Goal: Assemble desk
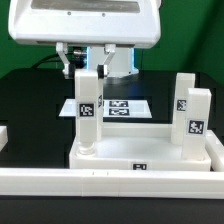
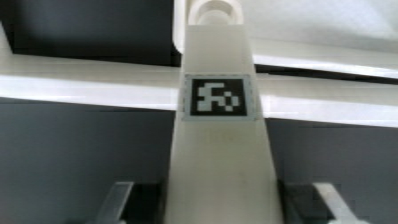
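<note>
Desk assembly in progress on black table surface (image 1: pixel 30 100).

Exterior view's left: tall white plastic block leg (image 1: pixel 88 108) with black-and-white square tag, held upright just over near-left corner socket of large white plastic rectangular tray-like tabletop (image 1: pixel 140 152). Tabletop lying flat on table, just behind long white border rail (image 1: pixel 110 182) running along front edge.

Centre: two-finger gripper (image 1: pixel 89 62) hanging below white arm housing (image 1: pixel 85 22), reaching down over top end of upright leg. In wrist view, dark fingers (image 2: pixel 121 200) showing on either side of leg (image 2: pixel 221 110), jaws standing partly apart at leg width, pads gripping leg sides. Tag on leg facing wrist camera. Behind tabletop, thin flat white marker board (image 1: pixel 115 106) lying on table with several printed tags.

Exterior view's right: two further white plastic block legs (image 1: pixel 194 122) with square tags, standing upright in right-side sockets of tabletop, one behind the other, well apart from gripper.
</note>
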Tool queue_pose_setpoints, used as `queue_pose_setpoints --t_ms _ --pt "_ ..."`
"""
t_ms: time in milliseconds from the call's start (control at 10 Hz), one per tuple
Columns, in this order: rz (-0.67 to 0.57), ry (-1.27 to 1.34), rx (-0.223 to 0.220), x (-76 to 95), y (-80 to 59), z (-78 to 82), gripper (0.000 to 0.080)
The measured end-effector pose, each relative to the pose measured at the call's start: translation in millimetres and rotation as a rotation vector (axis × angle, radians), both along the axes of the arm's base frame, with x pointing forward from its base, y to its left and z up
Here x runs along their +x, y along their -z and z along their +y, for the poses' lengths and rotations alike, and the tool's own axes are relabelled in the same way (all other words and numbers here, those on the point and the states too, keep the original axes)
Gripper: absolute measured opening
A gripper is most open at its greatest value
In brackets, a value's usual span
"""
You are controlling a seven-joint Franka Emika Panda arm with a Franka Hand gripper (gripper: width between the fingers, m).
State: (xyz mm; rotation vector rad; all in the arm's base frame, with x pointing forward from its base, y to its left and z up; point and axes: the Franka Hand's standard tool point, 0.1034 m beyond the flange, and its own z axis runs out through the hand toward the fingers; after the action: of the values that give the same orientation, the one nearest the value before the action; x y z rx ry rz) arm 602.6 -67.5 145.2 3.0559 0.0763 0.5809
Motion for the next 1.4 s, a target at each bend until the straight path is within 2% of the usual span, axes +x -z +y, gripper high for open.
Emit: queue_pose_setpoints --t_ms 800,1400 --pt "0.008 0.001 -0.012 -2.6 12.2 -1.2 0.0292" --pt "-0.017 0.002 -0.031 0.9 13.1 -2.3 0.0292"
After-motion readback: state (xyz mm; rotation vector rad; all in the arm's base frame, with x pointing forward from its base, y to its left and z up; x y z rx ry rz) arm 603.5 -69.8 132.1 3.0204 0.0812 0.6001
